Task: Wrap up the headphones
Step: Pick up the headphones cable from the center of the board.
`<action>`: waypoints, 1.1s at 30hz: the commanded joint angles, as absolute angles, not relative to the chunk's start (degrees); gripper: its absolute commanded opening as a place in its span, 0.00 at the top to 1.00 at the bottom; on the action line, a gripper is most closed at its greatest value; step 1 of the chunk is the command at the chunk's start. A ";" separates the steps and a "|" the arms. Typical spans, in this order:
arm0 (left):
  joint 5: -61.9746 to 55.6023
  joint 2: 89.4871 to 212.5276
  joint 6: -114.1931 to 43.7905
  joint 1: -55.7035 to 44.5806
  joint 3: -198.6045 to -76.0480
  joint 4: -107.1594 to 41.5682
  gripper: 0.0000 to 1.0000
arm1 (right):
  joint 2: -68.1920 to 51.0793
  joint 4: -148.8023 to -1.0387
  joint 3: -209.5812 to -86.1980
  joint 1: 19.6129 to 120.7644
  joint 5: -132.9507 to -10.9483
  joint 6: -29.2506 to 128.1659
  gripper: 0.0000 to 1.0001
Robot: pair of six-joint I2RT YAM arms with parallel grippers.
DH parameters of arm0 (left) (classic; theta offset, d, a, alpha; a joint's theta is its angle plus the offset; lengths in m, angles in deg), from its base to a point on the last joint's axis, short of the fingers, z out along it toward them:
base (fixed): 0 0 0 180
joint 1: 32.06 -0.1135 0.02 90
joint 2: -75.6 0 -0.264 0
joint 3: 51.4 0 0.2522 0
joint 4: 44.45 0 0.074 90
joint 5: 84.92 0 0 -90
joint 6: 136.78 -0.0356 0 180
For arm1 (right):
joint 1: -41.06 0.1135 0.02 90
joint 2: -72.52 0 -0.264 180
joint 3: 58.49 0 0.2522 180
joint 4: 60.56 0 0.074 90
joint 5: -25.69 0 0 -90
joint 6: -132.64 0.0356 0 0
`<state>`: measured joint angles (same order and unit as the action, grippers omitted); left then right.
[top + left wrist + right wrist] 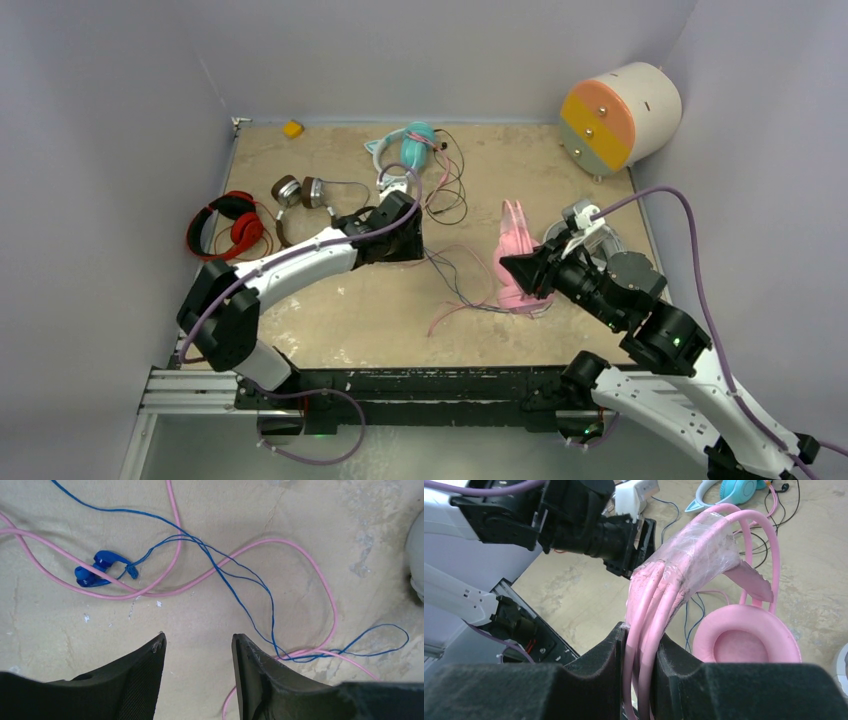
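Observation:
My right gripper [641,641] is shut on the pink headphones [704,550], clamping the headband and the pink cord loops that lie along it under clear film. One pink ear cup [746,640] hangs beside the fingers. From above, the pink headphones [516,243] stand at the table's right-middle, at my right gripper [522,270]. My left gripper [198,642] is open, with nothing between its fingers, just above the table. Loose pink cord [280,542] and thin blue cord [240,587] with blue earbuds [97,570] lie ahead of it. In the top view my left gripper [405,238] is mid-table.
Red headphones [226,226] and a brown pair with silver cups [300,191] lie at the left. A teal pair [415,145] with dark cords sits at the back. A yellow block [292,128] is at the back left, a striped drum [620,115] at the back right.

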<state>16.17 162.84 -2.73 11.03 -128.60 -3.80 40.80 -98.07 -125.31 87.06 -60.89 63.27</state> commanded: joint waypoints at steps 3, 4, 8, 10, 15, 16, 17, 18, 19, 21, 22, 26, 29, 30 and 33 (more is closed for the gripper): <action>25.57 166.74 11.58 14.08 -129.67 -3.70 0.50 | 42.67 -93.31 -125.44 87.12 -60.79 63.47 0.75; 27.65 167.60 14.13 14.29 -130.13 -2.26 0.50 | 42.79 -93.35 -125.37 87.12 -60.87 63.47 0.75; 32.20 170.60 22.39 14.82 -132.38 2.57 0.48 | 43.21 -93.77 -125.29 87.12 -60.92 63.54 0.75; 33.78 172.29 24.03 14.94 -134.19 4.75 0.46 | 43.63 -93.52 -124.80 87.12 -60.75 63.49 0.75; 35.43 176.45 27.23 15.27 -138.73 7.80 0.38 | 44.44 -93.69 -124.38 87.12 -60.75 63.47 0.75; 35.52 177.31 27.50 15.27 -139.95 8.32 0.38 | 44.59 -93.85 -124.33 87.12 -60.74 63.48 0.75; 35.61 178.29 27.80 15.31 -140.82 8.74 0.38 | 44.83 -93.94 -124.26 87.12 -60.71 63.53 0.75; 35.70 179.13 28.25 15.31 -141.73 9.23 0.39 | 44.91 -93.99 -124.16 87.12 -60.71 63.51 0.75; 35.72 180.36 29.23 15.31 -142.83 10.38 0.39 | 45.05 -94.09 -124.08 87.12 -60.67 63.57 0.75; 36.22 182.96 29.94 15.31 -145.67 12.35 0.40 | 45.30 -94.29 -124.02 87.12 -60.60 63.67 0.75; 36.31 184.39 29.97 15.31 -146.94 12.93 0.40 | 45.32 -94.43 -123.96 87.12 -60.61 63.73 0.75; 35.96 189.36 29.02 15.31 -151.99 13.11 0.40 | 46.08 -94.86 -123.63 87.12 -60.37 63.81 0.75; 34.86 193.09 28.74 15.30 -156.39 14.53 0.41 | 46.82 -95.12 -123.40 87.12 -60.35 64.10 0.75; 34.61 194.46 28.90 15.31 -157.68 14.97 0.41 | 46.83 -95.07 -123.45 87.12 -60.39 64.15 0.75; 34.93 196.65 30.06 15.32 -159.81 15.88 0.42 | 46.49 -95.22 -123.96 87.12 -60.59 64.07 0.75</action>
